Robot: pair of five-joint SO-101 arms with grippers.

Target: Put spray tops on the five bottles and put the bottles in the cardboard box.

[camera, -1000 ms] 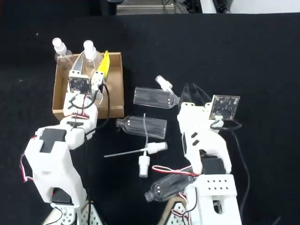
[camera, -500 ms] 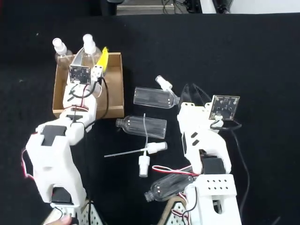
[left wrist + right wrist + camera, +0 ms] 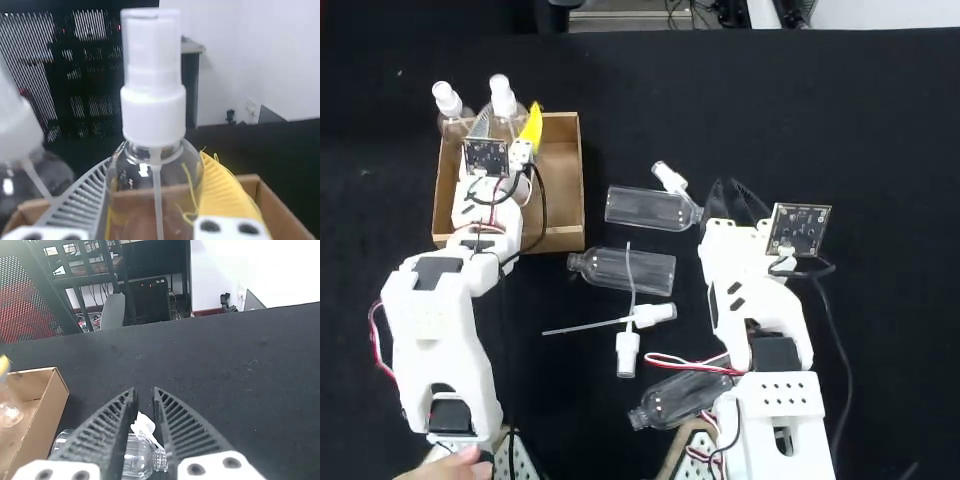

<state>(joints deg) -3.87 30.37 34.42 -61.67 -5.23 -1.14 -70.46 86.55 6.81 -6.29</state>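
While left pincer (image 3: 510, 116) pinches a capped bottle (image 3: 150, 120) at the cardboard box (image 3: 561, 185) | right pincer (image 3: 144, 393) — slightly spread, empty.

we are losing the body of the capped bottle (image 3: 151, 165) past the frame edge, a neighbouring bottle (image 3: 15, 132) blurring and running off the edge, an uncapped bottle (image 3: 670, 402) lying half hidden under the right arm (image 3: 760, 290)
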